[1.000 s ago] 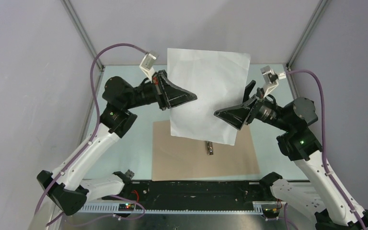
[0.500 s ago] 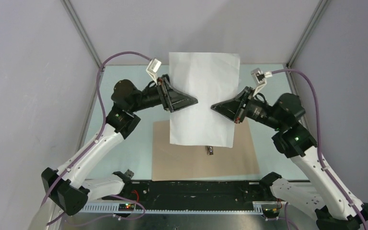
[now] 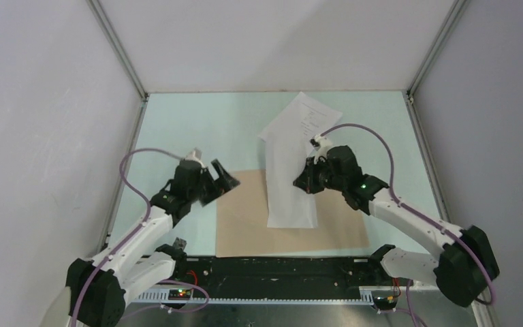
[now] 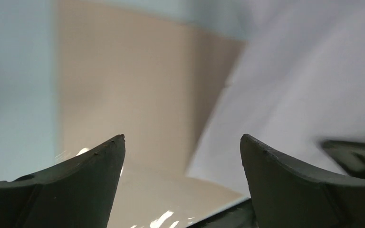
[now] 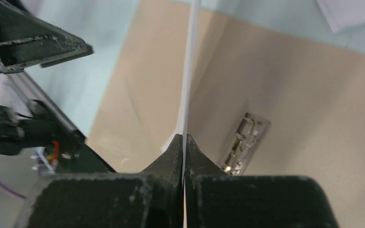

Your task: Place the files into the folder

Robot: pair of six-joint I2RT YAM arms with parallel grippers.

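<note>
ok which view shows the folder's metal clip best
Right wrist view: the metal clip lies bare on the folder, beside the sheet. In the top external view the sheet covers it; the left wrist view misses it.

This is looking like a robotics lab cell: plain grey panels (image 3: 272, 41) on aluminium posts (image 3: 117, 48) are enclosing a pale green counter (image 3: 197, 122), with a left arm (image 3: 139, 235) and a right arm (image 3: 408, 219) trailing purple cables (image 3: 351, 125).

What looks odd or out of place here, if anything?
The white paper is held on edge and buckled by the right gripper alone, over the folder, not lying flat in it. The left gripper is open, off it.
</note>
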